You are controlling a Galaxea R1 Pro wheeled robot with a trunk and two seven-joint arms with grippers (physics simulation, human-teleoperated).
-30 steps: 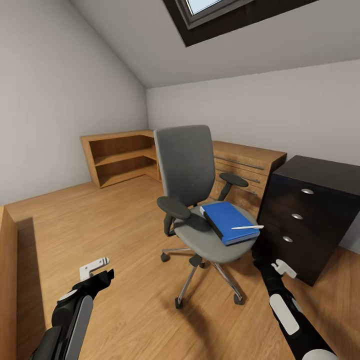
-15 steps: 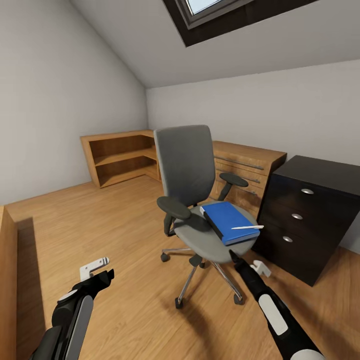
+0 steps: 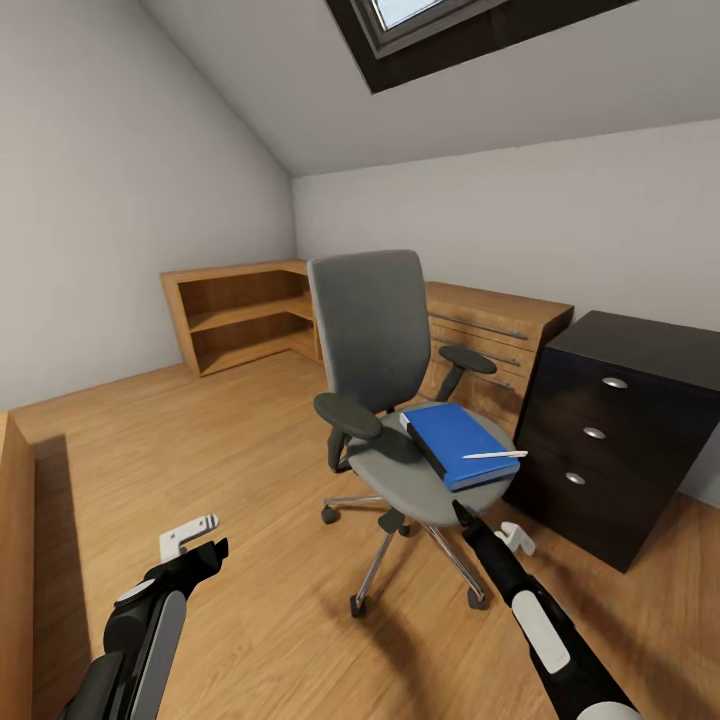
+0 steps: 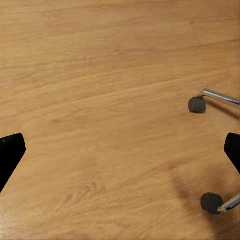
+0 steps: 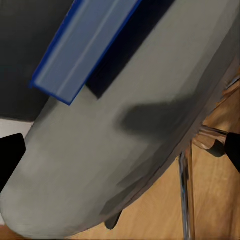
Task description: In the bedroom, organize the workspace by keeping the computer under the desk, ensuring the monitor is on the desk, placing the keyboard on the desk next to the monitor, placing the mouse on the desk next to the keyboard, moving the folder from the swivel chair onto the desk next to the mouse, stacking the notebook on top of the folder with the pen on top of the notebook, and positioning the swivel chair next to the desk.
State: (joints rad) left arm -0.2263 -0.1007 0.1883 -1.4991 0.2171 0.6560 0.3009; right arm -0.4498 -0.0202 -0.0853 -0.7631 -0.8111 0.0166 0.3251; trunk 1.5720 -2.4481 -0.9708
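Since a second ago the right arm has swung inward from beside the black drawer unit (image 3: 625,430) toward the front edge of the seat; the camera and the left arm have not shifted.

Head view: the swivel chair (image 3: 385,370) stands mid-frame on the wood floor (image 3: 200,450), turned toward the lower right. On its seat lies the folder (image 3: 455,443), with the pen (image 3: 494,455) resting across its near right corner. A dark edge shows under the folder's upper left side, perhaps the notebook, but I cannot tell. The right gripper (image 3: 468,518) sits just below the seat's front rim, lower right of centre, likely lining up for a reach to the pen or folder. The left gripper (image 3: 205,545) hangs low at lower left, well apart from the chair. A light-wood shelf unit (image 3: 240,315) fills the corner behind. The chair's armrests flank the seat and could hamper a side approach.

Left wrist view: both dark fingertips sit at the frame's far edges, so the jaws are spread wide over bare floor, with two chair castors (image 4: 197,104) at the right side.

Right wrist view: fingertips again at opposite edges, spread and holding nothing; the grey seat fills the middle and the folder's blue edge crosses the upper left.
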